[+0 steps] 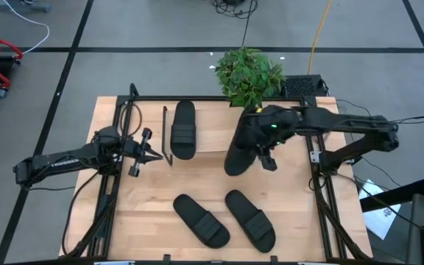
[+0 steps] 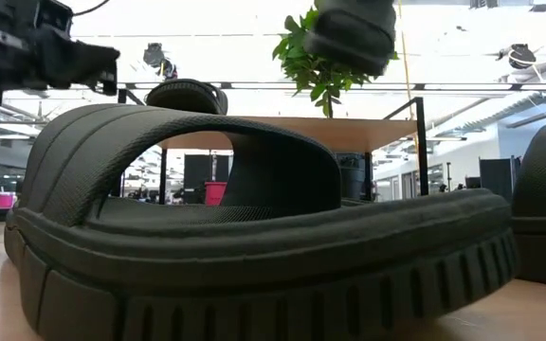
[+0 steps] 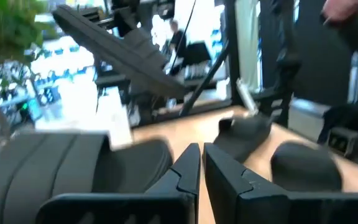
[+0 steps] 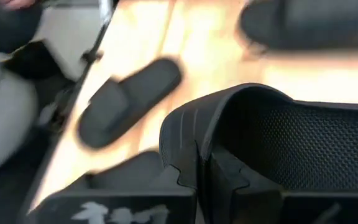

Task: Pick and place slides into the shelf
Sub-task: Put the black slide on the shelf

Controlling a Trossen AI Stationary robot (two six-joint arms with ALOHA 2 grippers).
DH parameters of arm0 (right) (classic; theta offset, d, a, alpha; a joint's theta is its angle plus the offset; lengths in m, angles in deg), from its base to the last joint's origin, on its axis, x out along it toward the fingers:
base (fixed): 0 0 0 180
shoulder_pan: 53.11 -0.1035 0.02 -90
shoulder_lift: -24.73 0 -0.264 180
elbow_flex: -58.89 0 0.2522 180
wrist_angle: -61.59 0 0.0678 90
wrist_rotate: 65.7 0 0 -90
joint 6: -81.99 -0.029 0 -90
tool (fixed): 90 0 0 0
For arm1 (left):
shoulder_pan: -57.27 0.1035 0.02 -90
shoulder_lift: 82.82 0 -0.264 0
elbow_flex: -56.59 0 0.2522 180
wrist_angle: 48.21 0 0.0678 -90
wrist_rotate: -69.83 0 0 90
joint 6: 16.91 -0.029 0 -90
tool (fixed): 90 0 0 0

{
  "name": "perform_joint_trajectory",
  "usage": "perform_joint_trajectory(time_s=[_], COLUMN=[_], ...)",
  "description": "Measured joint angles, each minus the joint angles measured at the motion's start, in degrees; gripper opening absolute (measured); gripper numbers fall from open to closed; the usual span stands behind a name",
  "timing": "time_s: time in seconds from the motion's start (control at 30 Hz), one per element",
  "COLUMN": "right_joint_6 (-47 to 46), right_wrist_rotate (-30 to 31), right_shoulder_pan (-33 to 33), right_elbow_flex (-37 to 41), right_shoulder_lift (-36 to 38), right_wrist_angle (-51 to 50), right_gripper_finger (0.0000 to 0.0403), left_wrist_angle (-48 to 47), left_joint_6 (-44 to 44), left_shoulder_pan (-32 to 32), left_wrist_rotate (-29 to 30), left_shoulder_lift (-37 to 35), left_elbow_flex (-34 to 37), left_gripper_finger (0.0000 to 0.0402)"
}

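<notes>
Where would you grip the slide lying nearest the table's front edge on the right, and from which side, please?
Judging from above, take that slide by its wide ribbed strap, coming straight down. It lies flat, sole down and diagonal, so the strap arches clear of the footbed and gives an edge to pinch. Turn the pincer across the strap. The neighbouring slide lies close, so keep to the outer side.

A robotics lab or open-plan test hall: a light wooden worktop [image 1: 153,221] on a black metal frame [image 1: 322,213] stands on a grey floor marked off with dark tape lines [image 1: 72,66], cables [image 1: 319,29] trailing across it. Two dark robot arms, left [image 1: 65,158] and right [image 1: 352,132], are mounted at the worktop's sides. A potted plant [image 1: 249,73] sits at the far edge. Beyond, the low view shows a high white ceiling with exposed beams and hanging fixtures [image 2: 519,55], and further benches and equipment.
</notes>
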Motion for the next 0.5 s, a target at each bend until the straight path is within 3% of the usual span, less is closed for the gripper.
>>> perform_joint_trajectory(time_s=[0.1,0.3,0.5], right_joint_6=[1.4,5.6,5.6], right_wrist_rotate=[6.2,16.4,23.0], right_shoulder_pan=[-3.8,-10.2,-12.5], right_elbow_flex=[0.0,2.3,4.9], right_shoulder_lift=[2.1,2.1,1.5], right_wrist_angle=[3.6,11.5,18.4], right_gripper_finger=[0.0001,0.0001,0.0001], left_wrist_angle=[6.3,17.1,21.5], left_joint_6=[1.7,4.7,-3.9], left_shoulder_pan=[-3.0,-10.5,-19.7], left_wrist_rotate=[0.6,11.7,21.5], left_shoulder_lift=[0.0,2.5,9.5], left_elbow_flex=[-0.1,-0.2,-1.3], left_gripper_finger=[0.0026,0.0026,0.0026])
